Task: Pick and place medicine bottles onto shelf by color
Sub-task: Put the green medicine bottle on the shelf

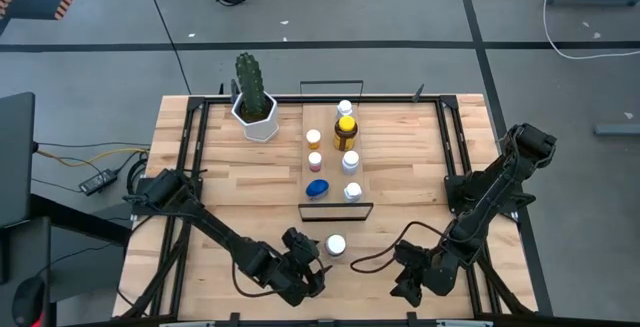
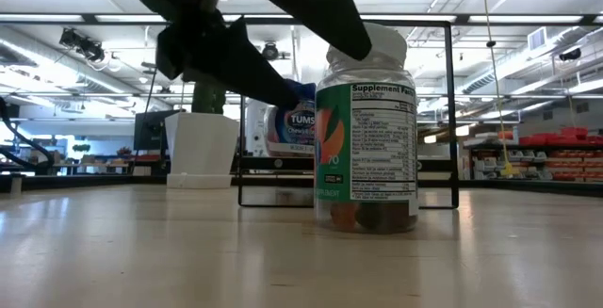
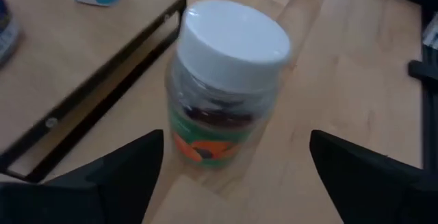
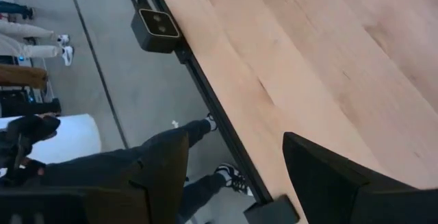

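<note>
the slatted table (image 1: 400, 217) carries the shelf (image 1: 375, 182) at its middle, and most of the sorting looks done: seven bottles already stand on the board, among them the amber bottle with the yellow cap (image 1: 345, 130), a blue-lidded bottle (image 1: 317, 187) and several white-capped ones in two short rows. one bottle is left, the white-capped supplement bottle (image 1: 336, 245), upright on the bare table just outside the near wire rail (image 1: 336, 213) of the shelf

the left gripper (image 1: 318, 267) sits just beside that bottle with its fingers spread wide; in the left wrist view the bottle (image 3: 226, 87) stands between and ahead of the open fingers (image 3: 116, 176), not yet gripped. the right gripper (image 1: 412, 285) waits near the table's front edge, fingers parted and holding nothing

the near rail stands between the last bottle and the board, so the bottle probably has to be lifted over it. the white pot with a cactus (image 1: 254, 102) is at the far left corner of the shelf, out of the way. a person's legs (image 4: 137, 162) show beyond the table edge in the right wrist view
</note>
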Available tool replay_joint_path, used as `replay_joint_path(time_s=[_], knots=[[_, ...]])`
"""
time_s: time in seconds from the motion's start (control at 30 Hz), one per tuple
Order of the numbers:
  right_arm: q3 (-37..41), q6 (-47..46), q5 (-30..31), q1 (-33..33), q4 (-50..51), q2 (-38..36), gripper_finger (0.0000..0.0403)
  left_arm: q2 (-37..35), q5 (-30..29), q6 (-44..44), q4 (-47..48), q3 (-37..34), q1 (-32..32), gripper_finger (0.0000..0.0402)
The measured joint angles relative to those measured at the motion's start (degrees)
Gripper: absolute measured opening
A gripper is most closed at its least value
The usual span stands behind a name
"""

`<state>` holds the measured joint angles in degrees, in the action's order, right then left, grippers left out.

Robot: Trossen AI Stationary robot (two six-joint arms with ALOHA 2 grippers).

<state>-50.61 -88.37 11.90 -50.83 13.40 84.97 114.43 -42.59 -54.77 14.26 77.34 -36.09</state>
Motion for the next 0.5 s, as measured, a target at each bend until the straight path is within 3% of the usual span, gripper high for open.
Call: replay_joint_path(time_s=[0.23, 0.5], knots=[[0.0, -0.1, 0.0, 0.0, 0.3, 0.0, 0.0245, 0.0, -2.5, 4.2, 0.7, 0.0, 2.3, 0.0398], [0.0, -1.1, 0.0, 0.0, 0.3, 0.0, 0.0245, 0.0, 1.2, 6.6, 0.2, 0.0, 4.9, 0.04]])
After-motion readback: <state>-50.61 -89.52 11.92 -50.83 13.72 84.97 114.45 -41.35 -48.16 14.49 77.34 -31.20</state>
